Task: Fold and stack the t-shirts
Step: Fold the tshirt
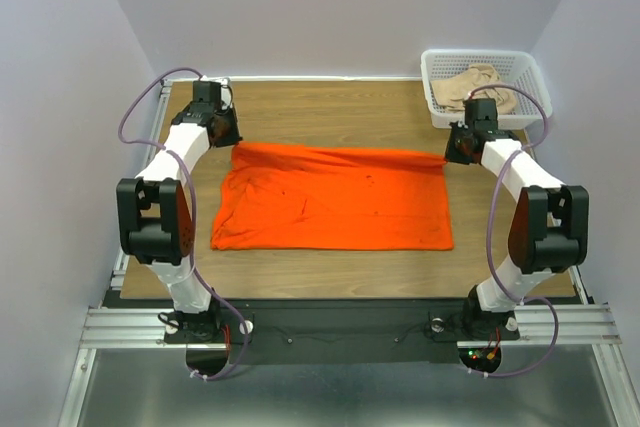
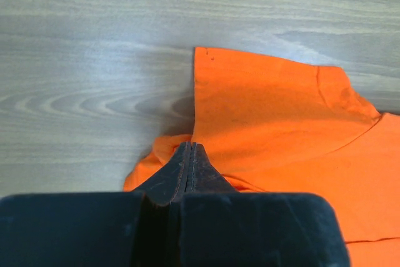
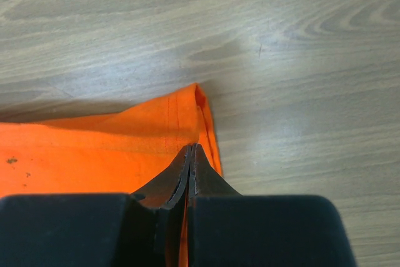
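Since the left pincer [image 2: 190, 147] and the right pincer [image 3: 192, 148] are each closed tight on a far corner of the orange t-shirt [image 1: 335, 202], its edge is stretched straight, ready for folding.

Plain bright orange t-shirt [image 1: 335, 197], no print, only a few tiny dark specks and deeper orange along creases and seams. Pale beige-tan t-shirt [image 1: 482, 87], unpatterned. White basket [image 1: 480, 53] with open lattice walls. Light brown wood grain on the tabletop [image 1: 330, 107], greyer and streaked with long wavy rings in the wrist views. Matte black left hand [image 2: 190, 149] and right hand [image 3: 192, 149]. White shells with black joints on the left arm [image 1: 185, 152] and right arm [image 1: 515, 172]. Lilac cables [image 1: 122, 127]. Silver rail [image 1: 120, 327] at the near edge, black strip [image 1: 340, 317] across its middle. Pale grey-lilac walls [image 1: 60, 97].
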`<act>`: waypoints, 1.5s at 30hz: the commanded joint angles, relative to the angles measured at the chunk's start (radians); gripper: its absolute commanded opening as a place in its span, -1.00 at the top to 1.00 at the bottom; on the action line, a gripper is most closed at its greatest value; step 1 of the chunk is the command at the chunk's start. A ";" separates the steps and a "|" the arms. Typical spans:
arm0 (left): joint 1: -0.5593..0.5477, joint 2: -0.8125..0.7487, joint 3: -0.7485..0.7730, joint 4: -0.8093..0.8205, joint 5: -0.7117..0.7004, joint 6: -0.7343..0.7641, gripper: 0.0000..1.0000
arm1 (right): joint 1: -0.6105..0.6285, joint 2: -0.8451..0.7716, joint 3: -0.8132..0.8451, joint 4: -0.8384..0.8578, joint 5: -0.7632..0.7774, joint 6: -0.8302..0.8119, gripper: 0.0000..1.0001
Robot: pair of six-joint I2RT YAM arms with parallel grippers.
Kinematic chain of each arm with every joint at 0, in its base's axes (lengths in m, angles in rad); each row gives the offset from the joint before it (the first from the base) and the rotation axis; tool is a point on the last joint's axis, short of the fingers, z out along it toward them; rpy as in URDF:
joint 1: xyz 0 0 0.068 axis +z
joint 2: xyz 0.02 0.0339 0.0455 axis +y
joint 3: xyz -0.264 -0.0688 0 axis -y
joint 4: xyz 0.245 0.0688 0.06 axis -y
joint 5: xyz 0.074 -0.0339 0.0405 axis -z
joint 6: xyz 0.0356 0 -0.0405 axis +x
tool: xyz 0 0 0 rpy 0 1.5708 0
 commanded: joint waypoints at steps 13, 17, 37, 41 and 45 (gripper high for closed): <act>0.004 -0.252 -0.225 0.010 -0.045 -0.037 1.00 | 0.000 -0.134 -0.123 0.024 0.032 0.068 0.99; 0.004 -0.264 -0.294 0.014 -0.040 -0.057 1.00 | 0.000 -0.134 -0.158 0.024 0.050 0.089 0.99; 0.004 -0.238 -0.481 0.145 -0.040 -0.146 1.00 | 0.000 -0.071 -0.277 0.062 0.087 0.184 0.98; 0.004 -0.236 -0.495 0.151 -0.059 -0.155 1.00 | 0.000 -0.066 -0.281 0.064 0.078 0.193 0.94; 0.003 -0.261 -0.504 0.146 -0.060 -0.160 0.92 | 0.000 -0.098 -0.293 0.061 0.064 0.209 0.53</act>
